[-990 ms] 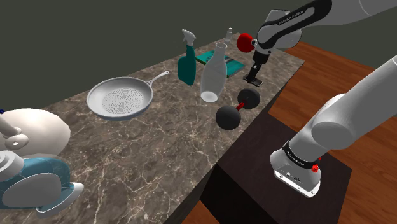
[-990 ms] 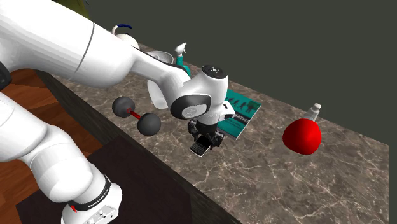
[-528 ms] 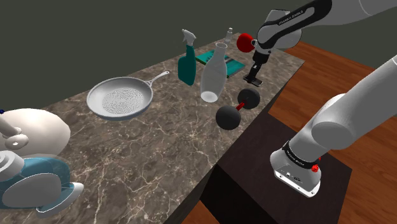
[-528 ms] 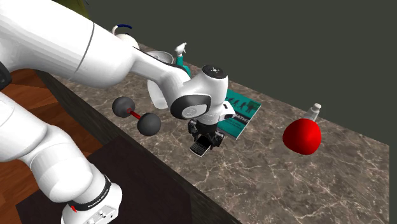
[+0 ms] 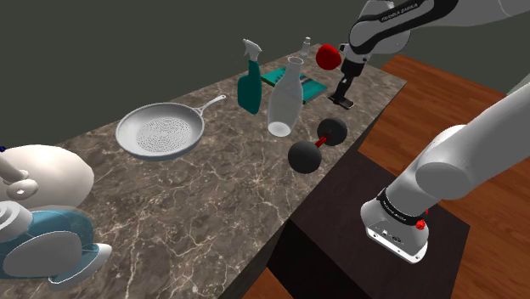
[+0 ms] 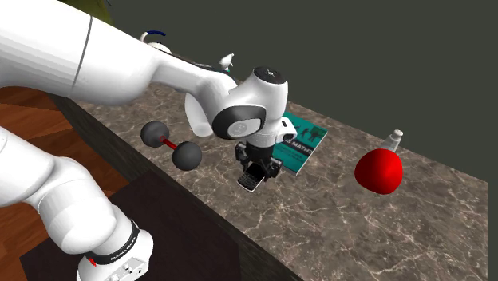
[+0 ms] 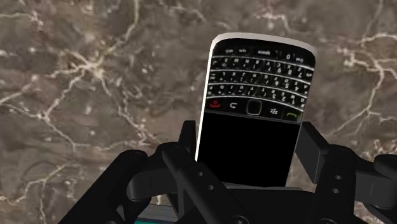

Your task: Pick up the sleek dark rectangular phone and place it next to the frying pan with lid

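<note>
A marble-patterned counter (image 5: 195,195) runs along a dark wall, with wood floor beside it. The one gripper (image 7: 251,141) pinches one dark keypad phone (image 7: 254,108) by its long edges, one finger (image 7: 316,149) on each side. The phone hangs over the counter's far end, right of one teal book (image 6: 302,148) in the shoulder view. One red round flask (image 6: 378,170) stands farther off. Nearer along the counter are one black dumbbell (image 5: 318,144), one clear bottle (image 5: 284,106), one teal spray bottle (image 5: 250,85) and one grey frying pan (image 5: 161,132), well apart from the phone.
</note>
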Robot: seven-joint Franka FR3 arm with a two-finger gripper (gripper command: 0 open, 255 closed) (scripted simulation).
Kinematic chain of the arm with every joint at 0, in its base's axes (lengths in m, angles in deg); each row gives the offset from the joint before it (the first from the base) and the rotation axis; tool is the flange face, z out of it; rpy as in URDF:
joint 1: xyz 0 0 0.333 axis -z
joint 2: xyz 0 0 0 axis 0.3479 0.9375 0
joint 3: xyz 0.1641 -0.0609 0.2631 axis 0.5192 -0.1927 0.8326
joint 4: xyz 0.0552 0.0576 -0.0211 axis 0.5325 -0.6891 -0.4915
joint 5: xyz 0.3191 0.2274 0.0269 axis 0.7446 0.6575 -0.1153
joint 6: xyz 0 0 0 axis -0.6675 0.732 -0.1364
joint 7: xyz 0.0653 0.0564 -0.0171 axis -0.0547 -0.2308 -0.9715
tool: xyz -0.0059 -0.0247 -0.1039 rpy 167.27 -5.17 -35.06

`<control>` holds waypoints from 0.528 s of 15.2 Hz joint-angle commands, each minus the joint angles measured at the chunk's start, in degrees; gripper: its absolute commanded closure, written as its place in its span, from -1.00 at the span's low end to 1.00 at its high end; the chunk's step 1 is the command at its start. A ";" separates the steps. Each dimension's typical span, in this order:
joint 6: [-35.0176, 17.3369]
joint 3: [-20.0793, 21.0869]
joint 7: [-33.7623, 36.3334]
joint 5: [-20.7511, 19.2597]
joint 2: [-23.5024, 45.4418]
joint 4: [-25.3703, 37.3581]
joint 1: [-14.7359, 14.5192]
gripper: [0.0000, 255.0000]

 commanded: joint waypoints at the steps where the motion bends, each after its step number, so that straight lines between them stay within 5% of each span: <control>1: 1.93 0.30 0.43 -0.34 -1.04 0.93 0.04 1.00; 8: 7.80 1.10 1.32 -1.13 -3.94 4.06 0.22 1.00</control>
